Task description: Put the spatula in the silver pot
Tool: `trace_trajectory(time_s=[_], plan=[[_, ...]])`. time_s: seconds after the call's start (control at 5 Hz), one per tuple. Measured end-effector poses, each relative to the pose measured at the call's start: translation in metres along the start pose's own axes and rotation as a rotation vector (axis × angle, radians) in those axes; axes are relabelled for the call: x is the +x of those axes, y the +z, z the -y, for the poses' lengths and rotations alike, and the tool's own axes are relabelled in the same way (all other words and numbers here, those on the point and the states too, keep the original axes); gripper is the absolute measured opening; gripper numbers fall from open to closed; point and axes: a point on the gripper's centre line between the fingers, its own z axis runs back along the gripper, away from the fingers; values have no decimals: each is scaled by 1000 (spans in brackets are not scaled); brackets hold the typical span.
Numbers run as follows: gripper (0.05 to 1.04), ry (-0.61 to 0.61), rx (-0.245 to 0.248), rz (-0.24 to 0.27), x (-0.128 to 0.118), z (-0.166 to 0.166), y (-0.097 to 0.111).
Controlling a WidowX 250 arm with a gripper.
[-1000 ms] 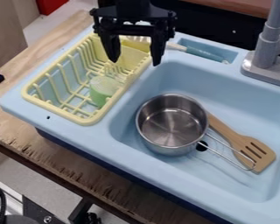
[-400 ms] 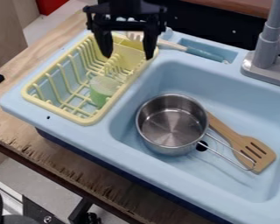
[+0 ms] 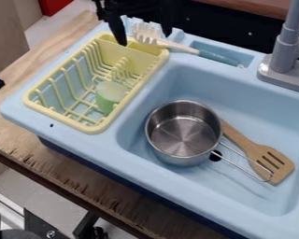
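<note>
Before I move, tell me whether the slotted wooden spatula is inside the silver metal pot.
No, the spatula lies in the light-blue sink, beside the pot.

The pot (image 3: 184,128) hides the end of the spatula's (image 3: 255,148) grip (its wire handle covers a sliver of the blade, too). The top edge crops the tool (image 3: 145,38) and the faucet (image 3: 283,58); the sink (image 3: 114,149) runs past the right edge.

The end effector (image 3: 145,39) has moved nearer the view's top edge.
</note>
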Motion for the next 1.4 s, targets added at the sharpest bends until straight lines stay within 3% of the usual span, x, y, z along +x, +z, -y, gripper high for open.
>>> trace_trajectory(time_s=[0.2,0.4,0.6,0.8,1.0,1.4], plan=[[999,161,2,46,1,10,-3],[999,356,58,71,3,12,-14],[999,508,46,129,11,8,-15],[999,703,70,166,18,-3,-12],[999,766,97,158,25,-11,-9],[999,767,145,133,28,-15,-20]])
